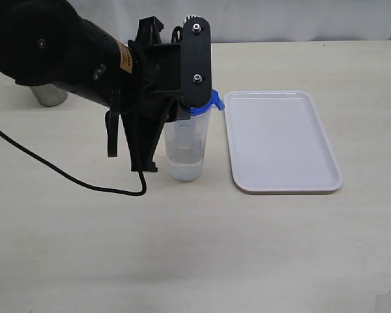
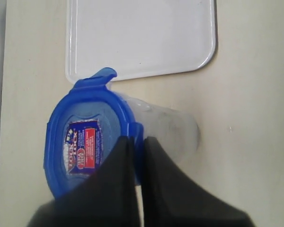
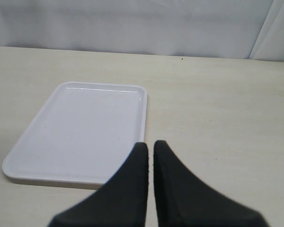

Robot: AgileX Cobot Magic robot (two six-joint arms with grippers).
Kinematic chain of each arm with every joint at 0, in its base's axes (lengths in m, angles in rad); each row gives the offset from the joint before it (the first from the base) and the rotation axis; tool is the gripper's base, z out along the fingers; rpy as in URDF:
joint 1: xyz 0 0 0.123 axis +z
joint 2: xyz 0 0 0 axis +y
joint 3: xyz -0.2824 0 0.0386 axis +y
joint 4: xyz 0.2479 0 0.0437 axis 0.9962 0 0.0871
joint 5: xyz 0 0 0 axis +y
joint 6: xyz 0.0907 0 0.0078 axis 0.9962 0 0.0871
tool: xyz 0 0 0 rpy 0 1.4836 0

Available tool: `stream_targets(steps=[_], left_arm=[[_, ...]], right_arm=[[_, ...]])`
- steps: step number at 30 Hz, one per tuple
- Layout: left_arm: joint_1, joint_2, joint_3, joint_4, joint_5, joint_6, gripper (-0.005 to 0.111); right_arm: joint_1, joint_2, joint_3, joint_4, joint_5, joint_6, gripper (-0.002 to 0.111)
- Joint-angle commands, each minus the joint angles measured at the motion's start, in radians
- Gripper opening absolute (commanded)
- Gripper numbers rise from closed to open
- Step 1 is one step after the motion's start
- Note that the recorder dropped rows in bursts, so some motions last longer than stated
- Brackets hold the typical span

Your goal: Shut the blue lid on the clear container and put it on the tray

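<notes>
One tab of the blue lid (image 2: pixel 85 137) juts up (on the tray side). The lid sits on the clear container (image 1: pixel 186 147), mid-frame on the desk (image 1: pixel 195 248), just left of the tray (image 1: pixel 280 140). Tall, translucent and tapering, the container is likely light, smooth and tippy, and best gripped around its wall below the lid. The left pincer (image 2: pixel 137 142) is closed, tips over the lid's rim. The right pincer (image 3: pixel 150 146) is closed on nothing.

I read: lid (image 2: pixel 85 142) on top of container (image 1: pixel 186 150) | container upright on table (image 1: pixel 182 254), just left of tray (image 1: pixel 280 140), gap between them | my left gripper (image 2: pixel 136 141) over lid's rim | cup (image 1: pixel 49 96) far left, behind left arm (image 1: pixel 65 52) | cable (image 1: pixel 52 171) on table, left of container, in front
</notes>
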Motion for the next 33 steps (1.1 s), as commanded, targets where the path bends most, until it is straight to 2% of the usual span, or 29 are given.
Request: stream_targets(steps=[1, 14, 19, 33], left_arm=[[-0.002, 0.007, 0.000, -0.018, 0.001, -0.002, 0.000], [-0.002, 0.007, 0.000, -0.018, 0.038, -0.002, 0.000], [-0.002, 0.007, 0.000, -0.067, 0.017, -0.002, 0.000], [-0.002, 0.007, 0.000, -0.067, 0.020, -0.002, 0.000]], right_arm=[[-0.003, -0.004, 0.003, 0.003, 0.002, 0.001, 0.004], [-0.003, -0.004, 0.003, 0.003, 0.002, 0.001, 0.004], [-0.003, -0.004, 0.003, 0.003, 0.002, 0.001, 0.004], [-0.003, -0.004, 0.003, 0.003, 0.002, 0.001, 0.004]])
